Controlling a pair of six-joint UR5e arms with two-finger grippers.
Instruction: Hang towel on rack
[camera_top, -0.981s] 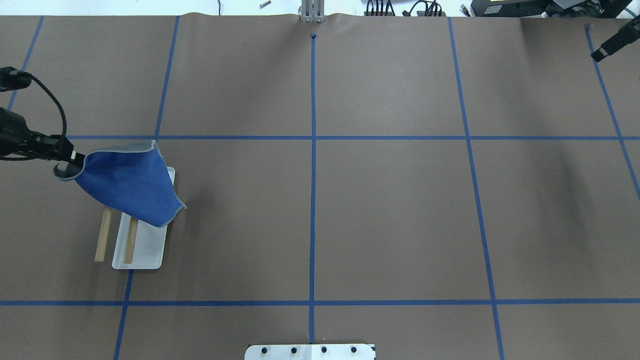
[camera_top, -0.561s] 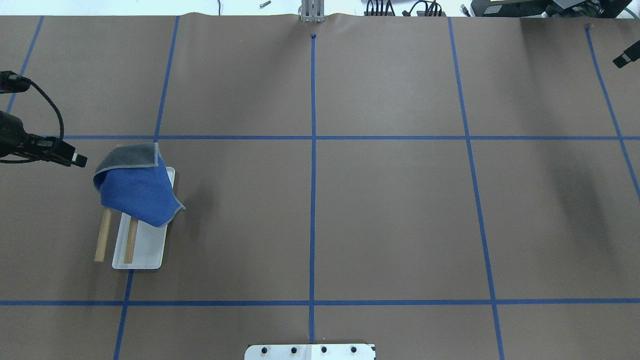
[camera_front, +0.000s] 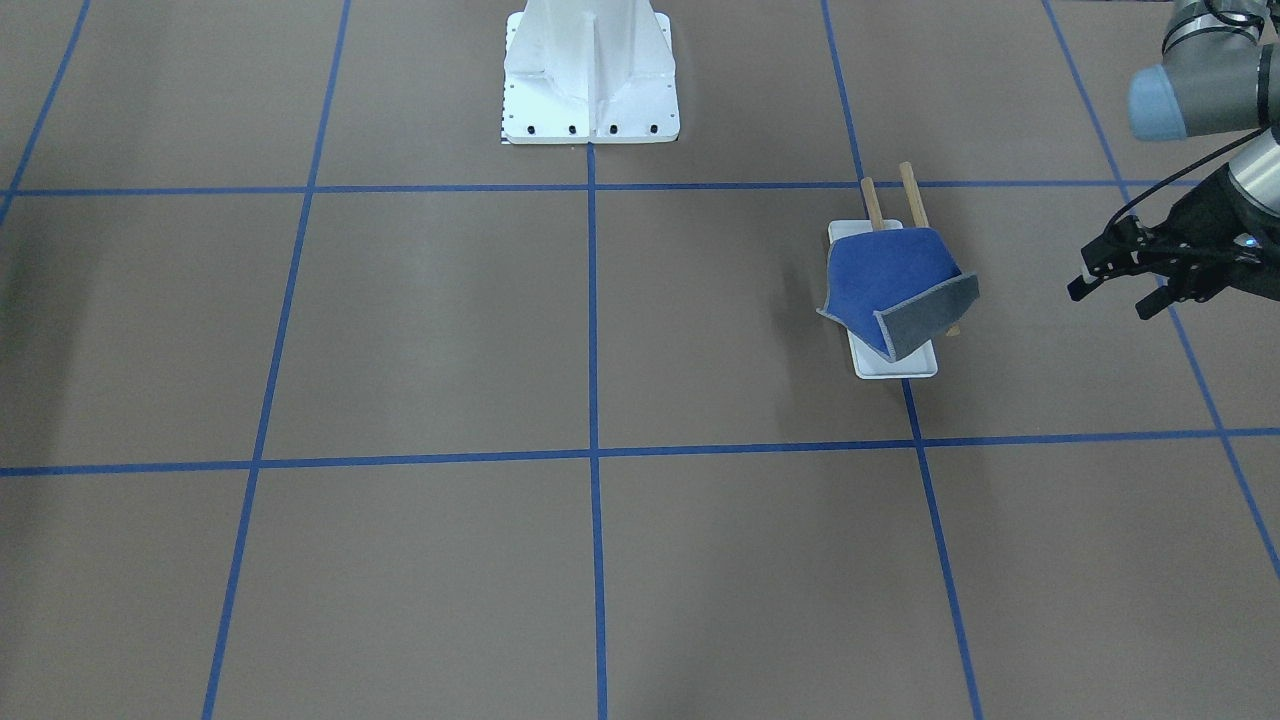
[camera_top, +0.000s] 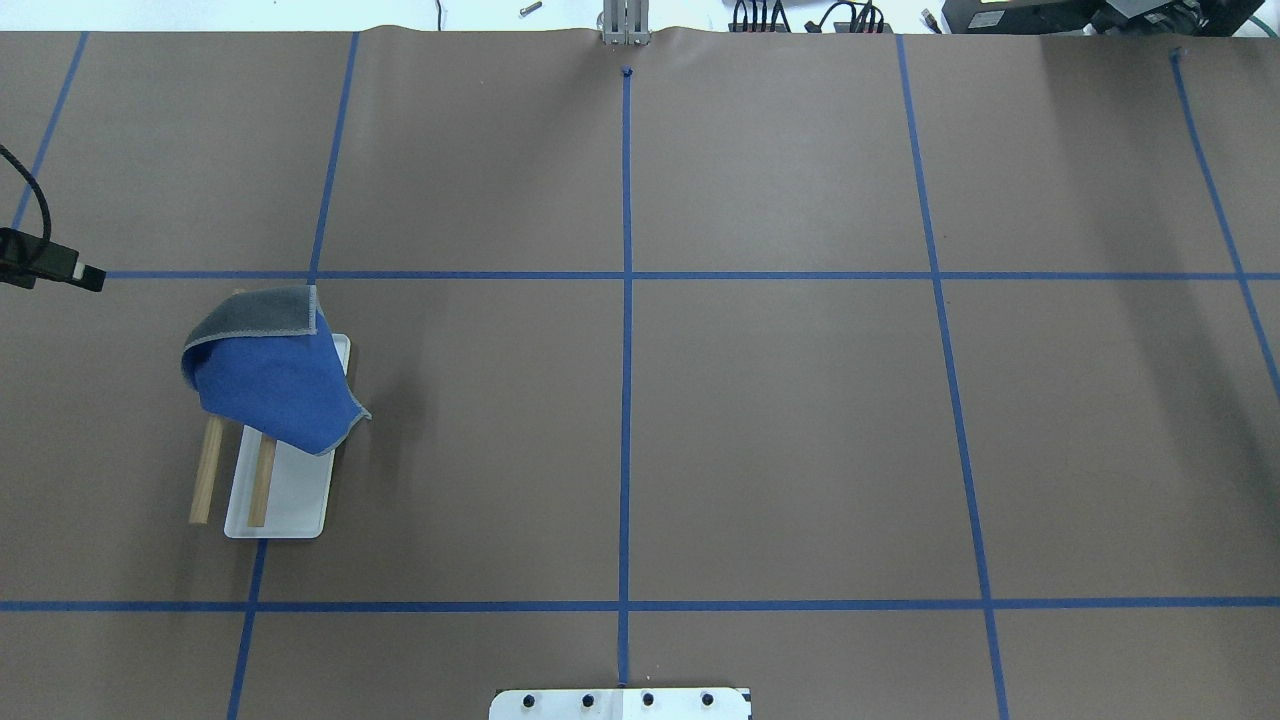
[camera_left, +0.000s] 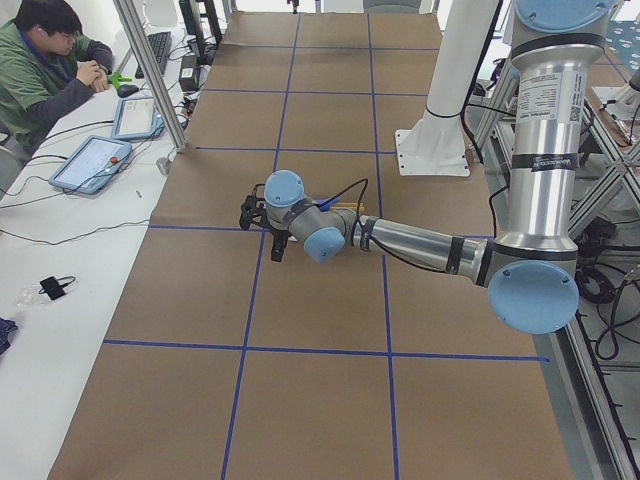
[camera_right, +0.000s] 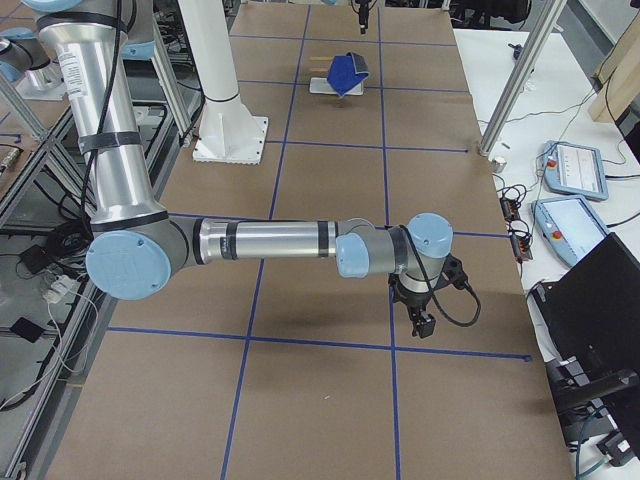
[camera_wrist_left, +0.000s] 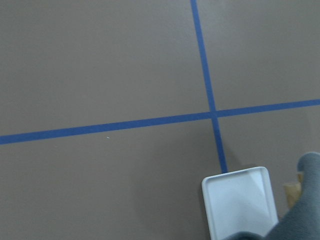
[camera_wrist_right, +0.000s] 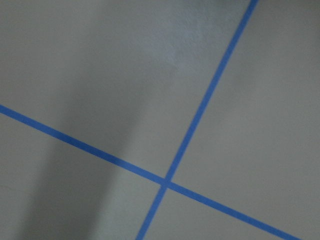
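The towel (camera_top: 270, 385) is draped over the rack, blue face up, with a grey corner (camera_front: 925, 315) folded over; it also shows in the exterior right view (camera_right: 348, 72). The rack has two wooden bars (camera_top: 208, 470) over a white base (camera_top: 295, 495), also seen in the front view (camera_front: 895, 367). My left gripper (camera_front: 1110, 298) is open and empty, well off to the rack's side. In the overhead view only one of its fingers (camera_top: 85, 276) shows at the left edge. My right gripper (camera_right: 425, 322) shows only in the exterior right view, far from the rack; it is open and empty.
The robot's white pedestal (camera_front: 590, 80) stands at the table's near-robot edge. Blue tape lines grid the brown table cover (camera_top: 780, 430). An operator (camera_left: 50, 60) sits at a side desk with tablets.
My left gripper let go of the towel and pulled away to the left. The freed corner dropped and folded grey side up. My right gripper left the overhead view.
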